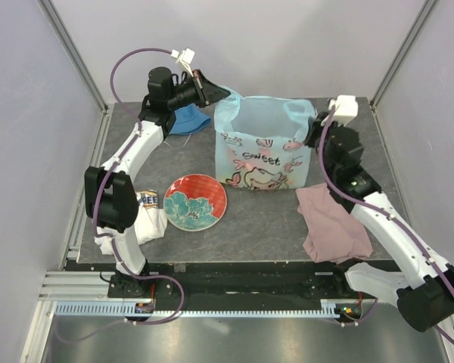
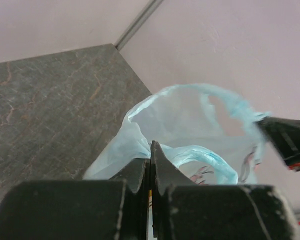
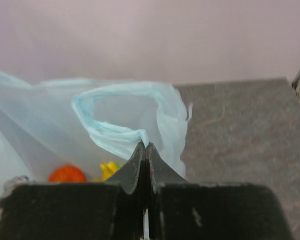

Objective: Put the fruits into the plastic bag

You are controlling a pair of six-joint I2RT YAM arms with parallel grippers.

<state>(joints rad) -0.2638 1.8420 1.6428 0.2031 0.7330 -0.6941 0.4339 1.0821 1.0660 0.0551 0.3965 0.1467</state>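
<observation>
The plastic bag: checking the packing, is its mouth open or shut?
Open. The plastic bag stands upright, mouth spread between the left gripper and right gripper, both shut on it; an orange fruit shows inside.

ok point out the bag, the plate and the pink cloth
bag point(image 1: 263, 160), top external view, on its printed front wall
plate point(image 1: 195, 202), top external view, on its bare floral centre
pink cloth point(image 1: 331, 223), top external view, on the middle of the fabric
</observation>
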